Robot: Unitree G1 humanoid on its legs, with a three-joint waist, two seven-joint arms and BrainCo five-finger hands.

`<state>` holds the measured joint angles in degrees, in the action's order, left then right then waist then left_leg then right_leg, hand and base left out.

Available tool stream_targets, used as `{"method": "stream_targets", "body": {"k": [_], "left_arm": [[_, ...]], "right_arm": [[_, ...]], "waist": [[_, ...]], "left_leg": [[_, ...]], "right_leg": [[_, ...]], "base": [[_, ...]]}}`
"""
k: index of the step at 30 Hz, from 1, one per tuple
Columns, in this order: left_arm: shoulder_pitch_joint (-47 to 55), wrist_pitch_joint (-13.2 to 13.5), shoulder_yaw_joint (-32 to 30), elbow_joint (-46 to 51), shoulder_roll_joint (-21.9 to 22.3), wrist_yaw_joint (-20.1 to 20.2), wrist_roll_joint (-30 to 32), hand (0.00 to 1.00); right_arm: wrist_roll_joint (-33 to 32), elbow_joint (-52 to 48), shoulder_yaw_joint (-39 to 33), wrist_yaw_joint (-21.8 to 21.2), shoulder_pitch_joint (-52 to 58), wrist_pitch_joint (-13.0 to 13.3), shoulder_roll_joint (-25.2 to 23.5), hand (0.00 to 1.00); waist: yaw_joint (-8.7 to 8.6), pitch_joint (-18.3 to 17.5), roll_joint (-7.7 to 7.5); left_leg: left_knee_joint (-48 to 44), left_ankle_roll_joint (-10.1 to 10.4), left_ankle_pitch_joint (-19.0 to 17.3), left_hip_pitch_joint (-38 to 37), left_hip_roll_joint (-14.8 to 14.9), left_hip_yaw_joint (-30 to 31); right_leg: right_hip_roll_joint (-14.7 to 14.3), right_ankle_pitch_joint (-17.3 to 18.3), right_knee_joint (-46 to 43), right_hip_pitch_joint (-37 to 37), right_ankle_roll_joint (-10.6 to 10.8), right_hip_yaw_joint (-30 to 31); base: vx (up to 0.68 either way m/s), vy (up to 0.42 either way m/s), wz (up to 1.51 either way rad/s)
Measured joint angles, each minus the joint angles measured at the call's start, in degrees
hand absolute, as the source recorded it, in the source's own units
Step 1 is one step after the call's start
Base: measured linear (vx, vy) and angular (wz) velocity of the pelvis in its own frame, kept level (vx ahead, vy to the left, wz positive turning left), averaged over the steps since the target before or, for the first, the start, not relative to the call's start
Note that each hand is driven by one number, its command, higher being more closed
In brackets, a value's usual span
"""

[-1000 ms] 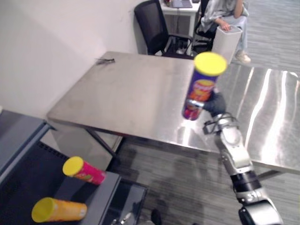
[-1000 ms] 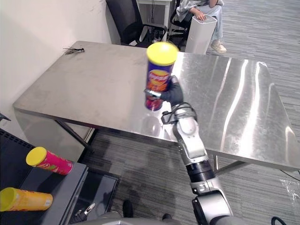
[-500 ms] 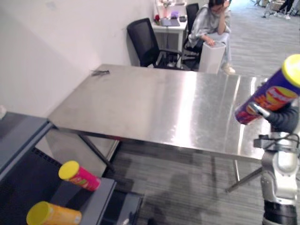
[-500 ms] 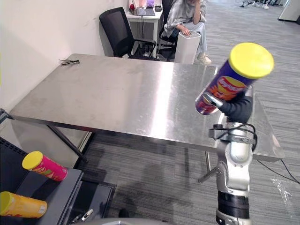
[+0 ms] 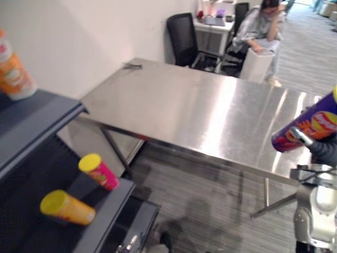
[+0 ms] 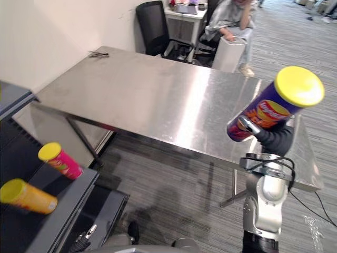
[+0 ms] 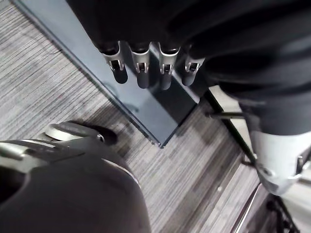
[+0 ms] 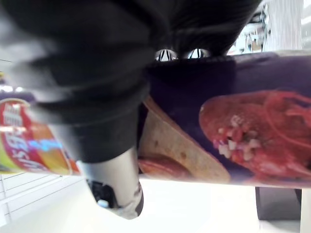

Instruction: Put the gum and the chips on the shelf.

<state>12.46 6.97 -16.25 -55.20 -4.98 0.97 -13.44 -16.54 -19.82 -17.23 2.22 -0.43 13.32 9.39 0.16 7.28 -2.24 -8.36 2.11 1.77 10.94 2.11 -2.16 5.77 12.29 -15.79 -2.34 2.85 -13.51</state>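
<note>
Chips can (image 6: 269, 108) tilted in right hand (image 6: 275, 141), fingers curled round it, by desk (image 6: 158, 100) right end; not yet on shelf (image 5: 106, 213). Left hand (image 7: 146, 63) fingers straight, empty.

Steel table (image 6: 158, 100); black chair (image 6: 152, 21), seated person (image 6: 231, 13), white bin (image 6: 230, 52) behind.
</note>
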Motion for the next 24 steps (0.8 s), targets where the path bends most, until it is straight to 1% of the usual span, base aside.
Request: {"method": "stream_targets", "body": {"k": [1, 2, 3, 4, 5, 6, 7, 8, 9, 10, 11, 12, 13, 14, 16, 18, 21, 22, 24], "left_arm": [[0.0, 0.0, 0.0, 0.5, 0.5, 0.0, 0.0, 0.0], [0.0, 0.0, 0.1, 0.6, 0.8, 0.0, 0.0, 0.0], [0.2, 0.0, -0.2, 0.7, 1.4, -0.1, 0.0, 0.0], [0.4, 0.0, -1.2, 0.8, 2.2, -0.3, 0.0, 0.0], [0.3, 0.0, -1.6, 0.8, 2.5, -0.5, 0.0, 0.0], [0.1, 0.0, -1.7, 0.6, 2.5, -0.6, -1.4, 0.0], [0.1, 0.0, -1.7, 0.4, 2.4, -0.6, -1.8, 0.0], [0.4, 0.0, -1.7, 0.4, 2.4, -0.6, -1.9, 0.0], [0.8, 0.0, -1.6, 0.4, 2.4, -0.5, -1.9, 0.0], [1.0, 0.0, -1.6, 0.4, 2.5, -0.4, -1.9, 0.0], [1.3, 0.0, -1.7, 0.4, 2.5, -0.4, -1.9, 0.0], [1.3, 0.0, -1.7, 0.4, 2.6, -0.2, -1.9, 0.0], [1.3, 0.0, -1.7, 0.4, 2.6, -0.1, -1.9, 0.0], [1.2, 0.0, -1.7, 0.3, 2.6, 0.3, -1.8, 0.0], [1.2, 0.0, -2.1, 0.3, 2.6, 0.7, -1.6, 0.0], [1.3, 0.0, -2.2, -0.5, 2.6, 0.8, -1.6, 0.0], [1.3, 0.0, -3.4, -1.4, 2.6, 1.1, -1.0, 0.0], [1.2, 0.0, -3.7, -1.5, 2.6, 1.1, -0.9, 0.0], [1.4, -0.1, -4.0, -2.1, 2.5, 0.8, 1.1, 0.0]], "right_arm": [[-0.4, 0.3, 1.6, 0.1, -1.3, 0.0, 0.0, 1.0], [-0.4, 0.4, 2.5, 0.2, -2.3, 0.0, 0.0, 1.0], [-0.4, 0.6, 4.3, 0.3, -4.2, 0.0, 0.2, 1.0], [-0.4, 0.5, 5.3, 0.2, -5.9, 0.0, 0.6, 1.0], [-0.4, 0.6, 5.5, 0.2, -6.5, 0.0, 0.7, 1.0], [-0.4, 1.3, 5.1, 0.4, -7.6, 0.2, 0.8, 1.0], [-0.4, 1.9, 4.9, 0.5, -8.1, 0.3, 0.8, 1.0], [-0.3, 2.7, 4.1, 1.2, -8.2, 0.4, 0.9, 1.0], [-0.3, 2.9, 3.5, 2.0, -8.2, 0.4, 0.9, 1.0], [-0.3, 2.8, 3.1, 2.5, -8.2, 0.6, 0.9, 1.0], [-0.3, 2.8, 2.6, 2.6, -8.4, 0.8, 0.9, 1.0], [-0.3, 2.9, 2.3, 2.6, -8.2, 0.9, 0.9, 1.0], [-0.3, 2.9, 2.0, 2.6, -8.1, 0.9, 0.9, 1.0], [-0.3, 2.9, 1.4, 2.6, -8.1, 0.9, 0.9, 1.0], [-0.2, 2.9, 1.1, 2.6, -7.9, 0.8, 0.7, 1.0], [0.3, 2.4, -0.7, 2.5, -7.3, 0.8, 0.7, 1.0], [0.6, 2.4, -2.1, 2.6, -7.2, 0.8, 0.3, 1.0], [0.9, 2.4, -2.5, 2.7, -7.2, 0.7, -0.2, 1.0], [1.0, 2.3, -3.0, 3.9, -7.1, 0.7, -2.2, 1.0]], "waist": [[0.48, 0.5, 0.62], [0.87, 0.9, 1.09], [2.12, 1.5, 1.89], [2.6, 1.9, 2.99], [3.02, 2.1, 3.02], [3.17, 2.6, 2.17], [3.04, 2.6, 2.2], [2.89, 2.8, 1.64], [2.54, 2.5, 2.18], [2.4, 2.3, 2.57], [2.41, 1.9, 3.23], [2.34, 1.7, 3.55], [2.31, 1.7, 3.63], [2.25, 1.1, 4.52], [2.31, 1.1, 4.31], [1.99, 0.3, 4.27], [1.69, -0.2, 4.31], [1.71, -0.1, 4.22], [1.65, 0.0, 3.39]], "left_leg": [[0.2, 0.9, 0.6, 0.8, 0.1, 1.3], [0.6, 1.3, 0.9, 1.1, 0.2, 1.9], [2.2, 1.6, 1.1, 1.3, 0.6, 1.7], [3.4, 2.1, 0.7, 2.3, 1.4, 0.7], [3.6, 2.6, -0.5, 2.8, 1.8, -0.7], [-0.4, -1.5, -0.3, 4.8, 2.7, -6.4], [-3.7, -3.1, -0.5, 5.4, 3.2, -9.5], [-10.2, -3.9, -1.3, 5.2, 5.1, -14.2], [-15.0, -3.3, -3.2, 3.9, 7.7, -17.0], [-16.7, -2.7, -4.3, 2.9, 9.2, -17.9], [-18.5, -2.0, -6.6, 1.0, 11.6, -19.4], [-19.1, -1.5, -7.5, -1.0, 13.4, -20.4], [-18.6, -1.5, -7.5, -2.2, 13.9, -21.0], [-16.7, -1.4, -7.5, -3.7, 14.5, -21.1], [-13.2, -1.3, -7.4, -3.7, 13.0, -22.7], [-8.0, -1.2, -7.3, -3.3, 10.0, -22.2], [-0.7, 0.0, -6.6, -3.2, 7.0, -22.1], [0.1, 0.0, -6.6, -3.2, 6.6, -22.0], [0.1, -0.2, -6.6, -3.3, 5.0, -21.9]], "right_leg": [[-0.2, 0.2, -0.8, -0.6, -0.4, -1.2], [-0.2, 0.4, -1.3, -0.9, -0.6, -2.1], [-0.6, 0.6, -2.7, -1.8, -1.1, -3.2], [-0.4, 0.2, -2.2, -2.0, -1.9, -5.7], [0.2, -0.2, -1.4, -2.2, -2.5, -7.3], [2.0, -0.7, -1.0, -2.4, -3.3, -11.1], [2.9, -0.7, -0.9, -2.2, -3.3, -13.1], [4.2, -1.0, 0.0, -1.1, -3.5, -17.0], [4.8, -1.4, 1.1, 0.2, -3.4, -21.1], [5.0, -1.7, 1.5, 0.5, -3.2, -23.0], [5.7, -2.2, 1.7, 0.6, -2.5, -26.2], [6.6, -2.6, 1.7, 0.6, -2.0, -29.5], [7.2, -2.7, 1.7, 0.6, -1.7, -30.8], [8.2, -3.1, 1.6, 0.6, -1.1, -33.8], [9.6, -4.3, 1.8, 1.1, -0.1, -37.4], [10.7, -6.4, 4.1, 2.7, 1.5, -42.5], [11.7, -8.7, 4.8, 2.4, 2.2, -46.6], [12.0, -8.9, 4.7, 2.4, 2.2, -47.0], [14.4, -9.2, 2.6, 2.5, 2.2, -47.2]], "base": [[-0.21, -0.084, 0.77], [-0.2, -0.1, 0.54], [-0.18, -0.125, 0.74], [-0.22, -0.101, 0.83], [-0.19, -0.049, 1.23], [-0.18, -0.048, 1.18], [-0.14, -0.103, 1.67], [-0.12, -0.134, 1.82], [-0.08, -0.081, 1.85], [-0.08, -0.013, 1.72], [-0.08, 0.044, 1.59], [-0.08, 0.071, 1.51], [-0.07, 0.127, 1.42], [-0.08, 0.186, 1.15], [-0.08, 0.234, 1.16], [-0.06, 0.214, 1.23], [-0.04, 0.263, 0.76], [-0.03, 0.269, 0.53], [-0.02, 0.212, 0.25]]}}
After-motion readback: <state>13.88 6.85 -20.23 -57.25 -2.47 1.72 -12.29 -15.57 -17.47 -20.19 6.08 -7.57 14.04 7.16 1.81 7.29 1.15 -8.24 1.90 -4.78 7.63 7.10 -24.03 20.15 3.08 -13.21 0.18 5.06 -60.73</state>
